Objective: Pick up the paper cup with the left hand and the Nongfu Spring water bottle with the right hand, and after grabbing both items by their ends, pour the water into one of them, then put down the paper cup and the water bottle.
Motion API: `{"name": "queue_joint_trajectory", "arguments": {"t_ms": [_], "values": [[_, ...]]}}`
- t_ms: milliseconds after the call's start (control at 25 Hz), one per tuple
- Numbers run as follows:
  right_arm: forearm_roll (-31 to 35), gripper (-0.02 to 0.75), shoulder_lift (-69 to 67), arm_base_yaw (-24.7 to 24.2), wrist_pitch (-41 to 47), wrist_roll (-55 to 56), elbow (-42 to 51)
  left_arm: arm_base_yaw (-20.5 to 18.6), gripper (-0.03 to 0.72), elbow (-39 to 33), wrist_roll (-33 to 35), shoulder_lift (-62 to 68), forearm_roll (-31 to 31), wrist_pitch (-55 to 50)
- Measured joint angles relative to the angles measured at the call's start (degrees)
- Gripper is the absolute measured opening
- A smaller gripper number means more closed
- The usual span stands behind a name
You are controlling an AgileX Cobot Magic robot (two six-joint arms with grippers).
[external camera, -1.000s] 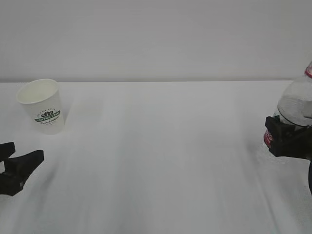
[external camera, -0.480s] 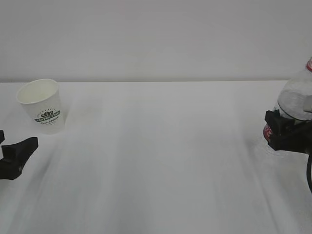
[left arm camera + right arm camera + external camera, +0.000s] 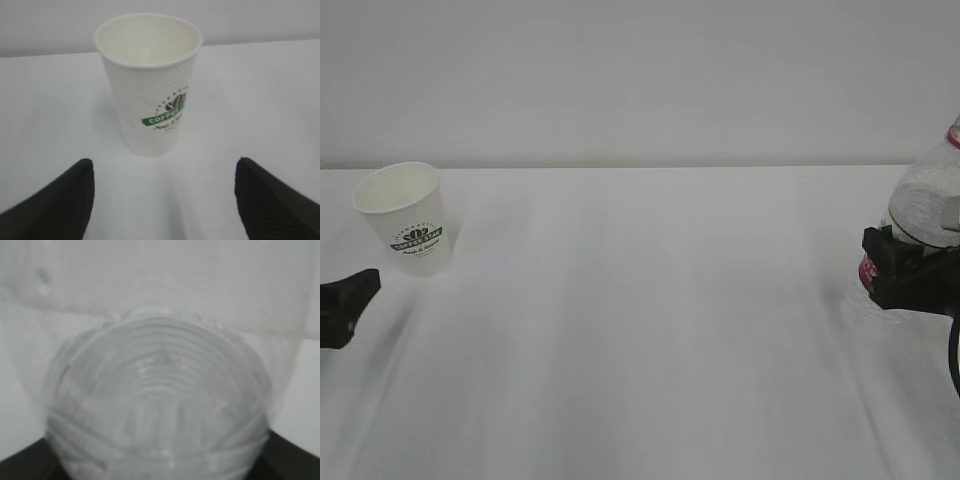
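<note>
Paper cup (image 3: pixel 408 216) stands upright on the white table (image 3: pixel 640 320) at far left, mouth up, logo facing the room; nothing touches it. Left hand (image 3: pixel 162 200) sits near the cup on its near side, both black fingers (image 3: pixel 60 200) spread wide and clear of the cup wall, the cup centred in the gap as seen from the wrist; in the exterior view only one finger tip shows at the left edge. This reads as the open hand approaching to grasp the cup, which has not been picked up yet. Cup inside is cream and matte; whether it holds water cannot be told. Cup wall is tapered, white, finely dimpled, with a rolled rim and a green printed band. Water bottle (image 3: pixel 925 220) is at the far right edge, upright or slightly tilted, its base hidden. Right hand (image 3: pixel 910 282) closes around the bottle at label height, jaws pressed against the sides, so the bottle is gripped, probably to pick it up for the pour. Bottle is clear ribbed plastic, rounded shoulder, red label and red neck ring; the right wrist view is filled with its concentric ridges, blurred.
</note>
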State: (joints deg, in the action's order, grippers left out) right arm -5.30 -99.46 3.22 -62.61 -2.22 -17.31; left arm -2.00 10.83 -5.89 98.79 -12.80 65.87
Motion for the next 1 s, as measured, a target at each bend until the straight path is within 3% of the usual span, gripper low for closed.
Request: {"name": "queue_joint_trajectory", "arguments": {"t_ms": [200, 440, 560, 1000], "values": [[-0.3, 0.485, 0.0, 0.0, 0.0, 0.0, 0.0, -8.8, 0.590, 3.8, -2.2, 0.1, -7.2, 0.0], [-0.7, 0.485, 0.0, 0.0, 0.1, 0.0, 0.0, -19.8, 0.580, 13.4, -14.7, 0.3, -31.7, -5.0], [-1.0, 0.485, 0.0, 0.0, 0.1, 0.0, 0.0, -21.0, 0.580, 16.6, -18.1, 0.8, -37.7, -8.2], [-1.2, 0.485, 0.0, 0.0, 0.2, 0.0, 0.0, -21.1, 0.580, 17.0, -19.7, 1.0, -38.7, -2.4]]}}
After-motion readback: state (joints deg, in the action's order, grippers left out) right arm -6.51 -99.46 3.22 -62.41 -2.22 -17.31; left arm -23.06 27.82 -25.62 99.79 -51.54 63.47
